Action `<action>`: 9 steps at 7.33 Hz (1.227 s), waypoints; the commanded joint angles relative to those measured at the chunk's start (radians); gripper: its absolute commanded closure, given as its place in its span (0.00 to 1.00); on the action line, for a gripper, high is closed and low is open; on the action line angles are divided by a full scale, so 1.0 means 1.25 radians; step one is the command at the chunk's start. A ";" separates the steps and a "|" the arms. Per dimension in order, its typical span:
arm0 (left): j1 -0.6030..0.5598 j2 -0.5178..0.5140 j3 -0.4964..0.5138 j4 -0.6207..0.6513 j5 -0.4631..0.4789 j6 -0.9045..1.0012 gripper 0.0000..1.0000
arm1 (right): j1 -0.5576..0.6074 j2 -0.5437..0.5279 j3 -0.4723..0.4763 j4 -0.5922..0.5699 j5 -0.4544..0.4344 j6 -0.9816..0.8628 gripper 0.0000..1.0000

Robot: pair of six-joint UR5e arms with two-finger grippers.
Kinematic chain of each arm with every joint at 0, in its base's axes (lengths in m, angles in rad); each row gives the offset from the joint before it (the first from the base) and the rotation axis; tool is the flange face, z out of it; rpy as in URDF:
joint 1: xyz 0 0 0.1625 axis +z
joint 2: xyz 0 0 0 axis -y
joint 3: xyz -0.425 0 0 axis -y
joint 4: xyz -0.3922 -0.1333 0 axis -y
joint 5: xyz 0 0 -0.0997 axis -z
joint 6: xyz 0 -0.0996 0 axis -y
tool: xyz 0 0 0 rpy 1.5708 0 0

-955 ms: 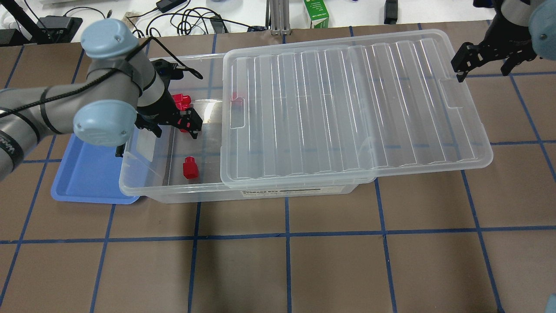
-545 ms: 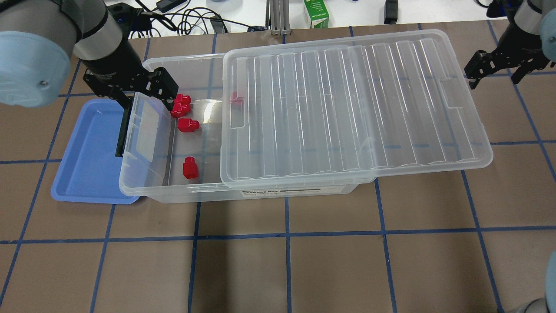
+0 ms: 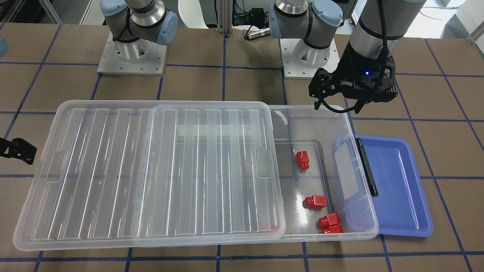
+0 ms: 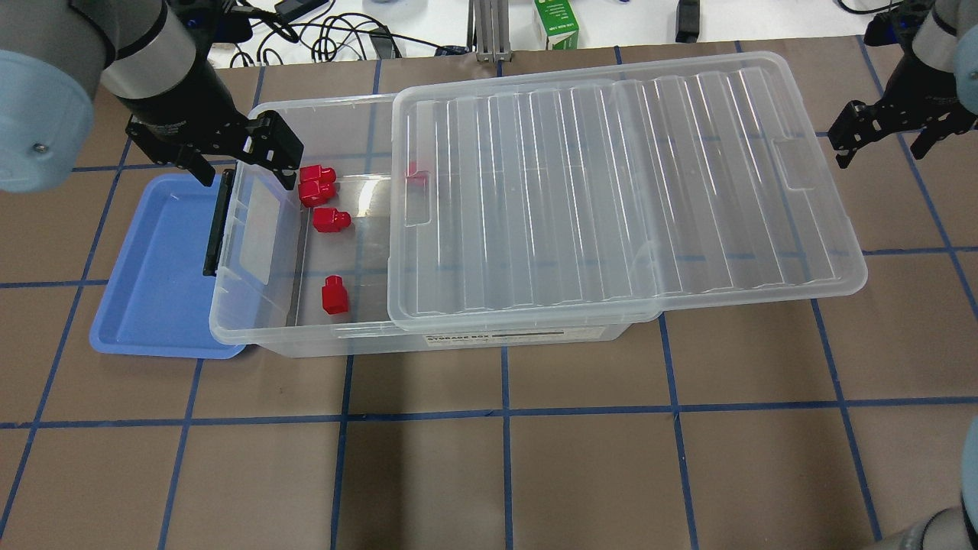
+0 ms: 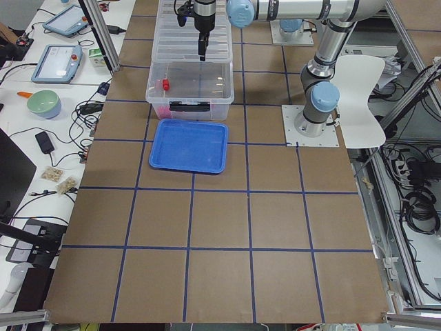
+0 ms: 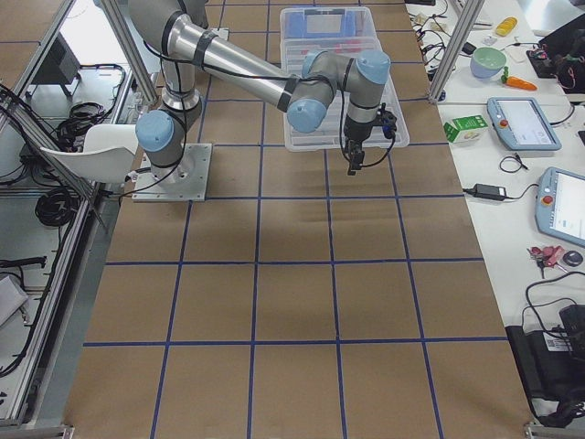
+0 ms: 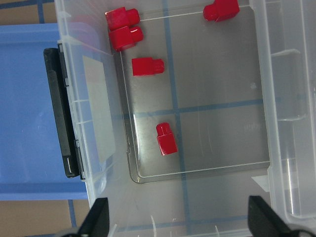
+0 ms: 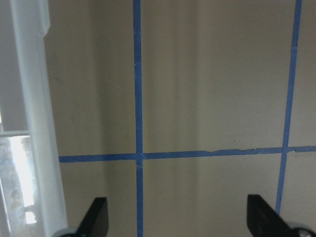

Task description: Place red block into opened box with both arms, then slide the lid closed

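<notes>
five glossy red blocks (image 7: 147, 66) lie on the floor of the box (image 4: 458, 341), in its uncovered end by the black bar (image 4: 218, 225). each is a cube body with a narrower stub. from the box's near long wall to its far one:
- the near block (image 4: 335, 295) lies alone.
- the middle block (image 4: 331, 220) lies about halfway across.
- the paired blocks (image 4: 315, 191) touch each other close to the barred short wall.
- the fifth block (image 4: 416, 174) shows dimly under the edge of the lid (image 4: 611, 191).

the lid, clear and ribbed, covers the rest of the box and overhangs its other short end.

the left gripper (image 4: 237, 162) hangs above the box's uncovered end, toward the near long wall, jaws spread wide and gripping nothing. the right gripper (image 4: 886, 141) hangs over the table (image 4: 504, 458) beyond the box's covered end, just off the lid's rim, jaws also wide apart and empty.

the near block's long axis runs across the box, stub toward the far wall. the middle block's axis runs along the box, stub toward the lid. the paired blocks also lie roughly along the box, stubs toward the lid. which way the fifth block points i cannot tell.
</notes>
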 commanded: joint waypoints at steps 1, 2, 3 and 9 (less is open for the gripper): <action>0.001 -0.005 0.002 0.001 0.000 0.000 0.00 | 0.003 0.001 0.006 0.013 0.007 0.007 0.00; 0.001 -0.006 0.002 0.001 0.000 0.000 0.00 | 0.006 -0.004 0.008 0.014 0.009 0.007 0.00; 0.001 -0.005 0.002 0.001 0.000 0.000 0.00 | 0.008 -0.003 0.008 0.018 0.010 0.006 0.00; 0.001 -0.006 0.000 0.001 0.000 0.000 0.00 | 0.057 -0.014 0.042 0.014 0.036 0.057 0.00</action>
